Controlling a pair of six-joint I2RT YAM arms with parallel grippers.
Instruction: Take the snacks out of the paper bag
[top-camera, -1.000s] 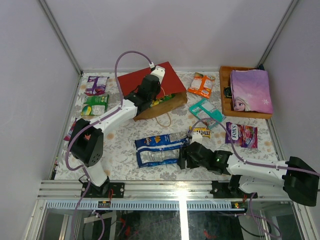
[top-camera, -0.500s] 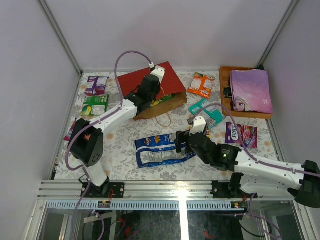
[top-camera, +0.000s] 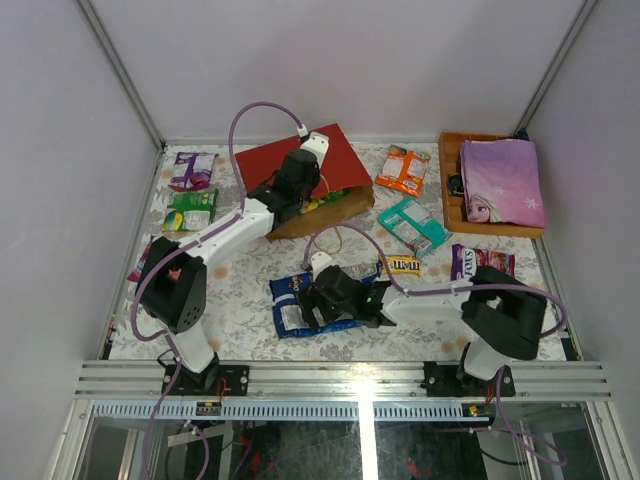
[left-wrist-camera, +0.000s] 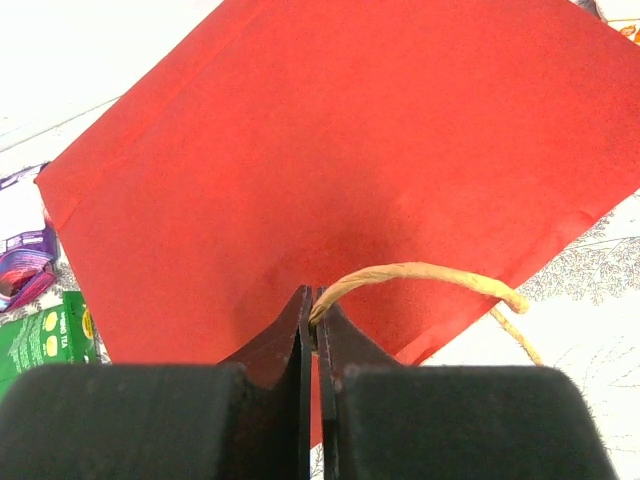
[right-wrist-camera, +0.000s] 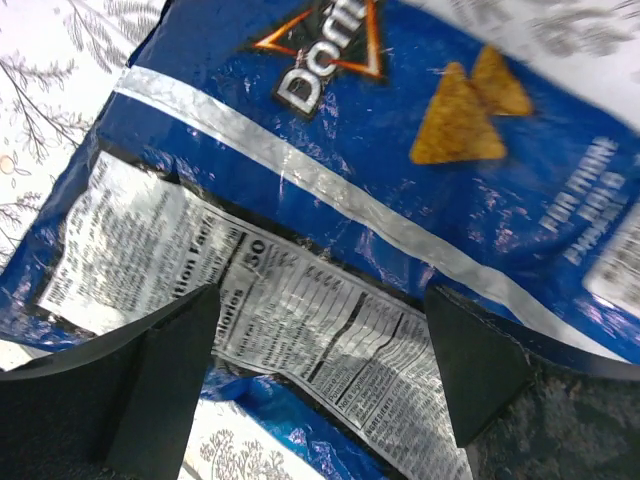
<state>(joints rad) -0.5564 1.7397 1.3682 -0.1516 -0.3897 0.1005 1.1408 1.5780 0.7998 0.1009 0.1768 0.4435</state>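
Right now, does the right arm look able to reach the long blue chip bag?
Probably yes. The right arm is stretched out over the blue chip bag. Its open fingers hang just above the bag, one toward each side, and nothing lies between them and the bag.

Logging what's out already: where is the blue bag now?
Top view: the blue bag lies flat on the table at front centre, in front of the paper bag, left of the yellow packet, with the open right gripper over it.
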